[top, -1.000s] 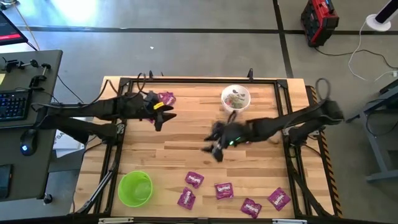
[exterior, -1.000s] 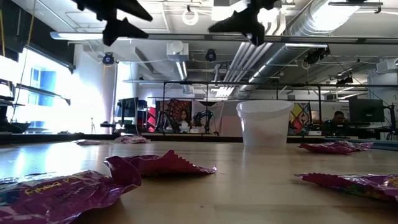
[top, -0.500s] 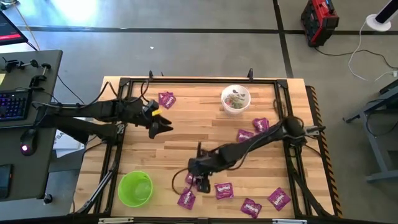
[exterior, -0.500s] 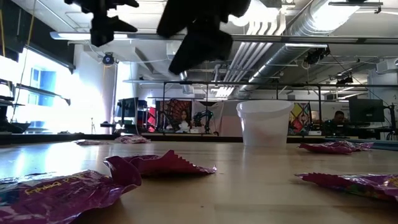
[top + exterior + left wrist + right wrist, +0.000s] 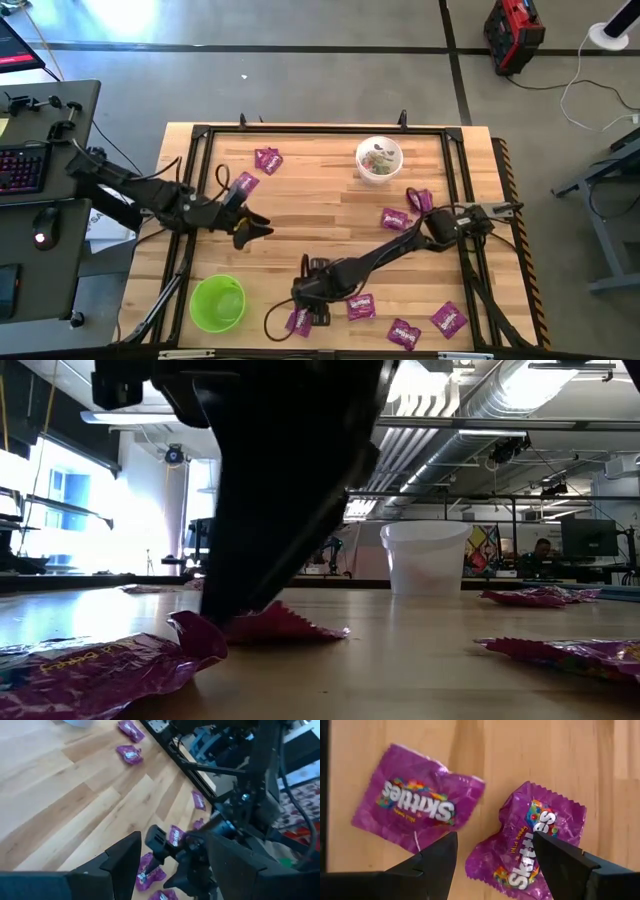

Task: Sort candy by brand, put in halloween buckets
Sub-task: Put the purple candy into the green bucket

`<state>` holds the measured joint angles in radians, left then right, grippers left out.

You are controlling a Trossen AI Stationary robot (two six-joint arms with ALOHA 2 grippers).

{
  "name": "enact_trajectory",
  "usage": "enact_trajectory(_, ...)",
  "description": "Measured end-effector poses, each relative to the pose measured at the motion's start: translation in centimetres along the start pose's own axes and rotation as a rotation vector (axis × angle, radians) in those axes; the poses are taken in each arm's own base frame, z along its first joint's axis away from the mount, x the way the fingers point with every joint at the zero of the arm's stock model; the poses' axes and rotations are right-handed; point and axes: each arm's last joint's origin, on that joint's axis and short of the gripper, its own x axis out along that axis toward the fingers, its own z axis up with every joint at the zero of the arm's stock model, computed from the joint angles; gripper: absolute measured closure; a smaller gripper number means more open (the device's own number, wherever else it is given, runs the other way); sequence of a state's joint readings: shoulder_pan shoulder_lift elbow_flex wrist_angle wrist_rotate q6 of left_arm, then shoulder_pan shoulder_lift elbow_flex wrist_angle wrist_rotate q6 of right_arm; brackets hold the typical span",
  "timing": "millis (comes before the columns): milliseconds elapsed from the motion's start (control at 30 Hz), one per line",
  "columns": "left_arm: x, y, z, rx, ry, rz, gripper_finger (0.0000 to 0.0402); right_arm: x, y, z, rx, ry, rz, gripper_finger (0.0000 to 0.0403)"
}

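My left gripper (image 5: 258, 229) waits mid-table, jaws apart and empty, clear of the work. The green bucket (image 5: 217, 303) at the table's (image 5: 300, 215) near-left corner looks empty. My right gripper (image 5: 311, 314) has reached across, jaws spread above two purple Skittles packets (image 5: 415, 802) beside that bucket, placed for a pick. Further packets lie along the near edge. The white bucket (image 5: 379, 158) at the far side holds small wrapped sweets.
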<state>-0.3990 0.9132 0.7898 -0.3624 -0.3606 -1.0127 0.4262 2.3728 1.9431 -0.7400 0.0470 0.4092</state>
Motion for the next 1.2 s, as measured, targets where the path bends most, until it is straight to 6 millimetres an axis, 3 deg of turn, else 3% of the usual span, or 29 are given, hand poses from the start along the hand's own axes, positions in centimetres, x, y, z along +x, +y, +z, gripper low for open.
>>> enact_trajectory(333,0.3,-0.2,-0.7,0.052,-0.013,0.035,0.0190,0.4,-0.5,-0.9,0.055,-0.004,-0.245,0.0149)
enact_trajectory(467,0.3,-0.2,-0.8,0.090,0.001,0.026,0.0190,0.9,-0.9,-1.3,0.065,0.037,-0.282,0.0171)
enact_trajectory(633,0.3,-0.2,-0.7,0.107,0.001,0.022,0.0190,1.4,-1.0,-1.8,0.101,0.060,-0.322,0.0252)
enact_trajectory(800,-0.5,-0.5,0.0,0.087,-0.045,-0.031,0.0190,0.7,-1.3,-1.7,0.102,0.081,-0.373,0.0371)
enact_trajectory(933,-2.6,-1.1,1.6,0.110,-0.114,-0.106,0.0190,-1.1,-1.2,-0.3,0.029,0.078,-0.396,0.0386)
enact_trajectory(1200,-8.0,-1.3,4.4,0.154,-0.279,-0.240,0.0190,-7.6,-1.0,6.9,-0.062,-0.313,-0.289,0.0399)
